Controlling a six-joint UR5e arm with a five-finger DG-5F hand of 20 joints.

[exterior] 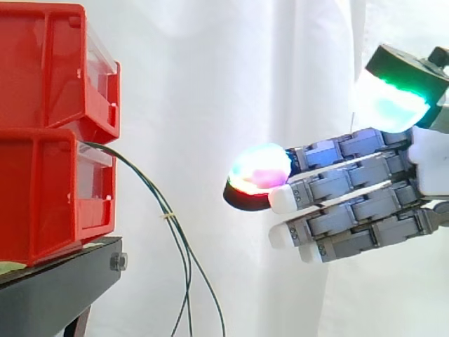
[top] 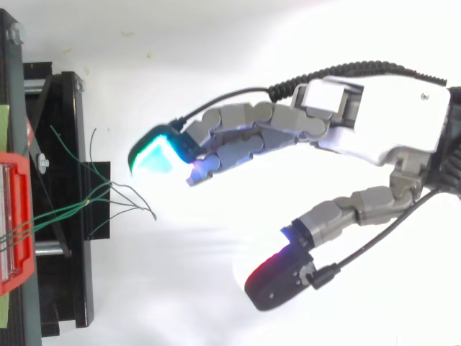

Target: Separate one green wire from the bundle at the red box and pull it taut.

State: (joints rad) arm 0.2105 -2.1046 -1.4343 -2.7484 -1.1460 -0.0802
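Two red boxes [exterior: 49, 133] are stacked on a black stand [exterior: 56, 288] at the left. A bundle of thin green wires [exterior: 165, 210] comes out from between the boxes, is tied together partway, and droops downward. In the top view the green wires [top: 108, 198] fan out from the red box [top: 14, 216] toward the right, their loose ends free. My hand [exterior: 358, 189] hovers to the right of the wires, apart from them, with straight fingers pointing left. In the top view the hand [top: 374, 122] has its fingers [top: 238, 137] and thumb [top: 346, 213] spread wide, with nothing between them.
A white curtain hangs behind the work. The black stand [top: 65, 202] carries the boxes at the left edge of the top view. A gap of open space lies between the wire ends and the fingertips.
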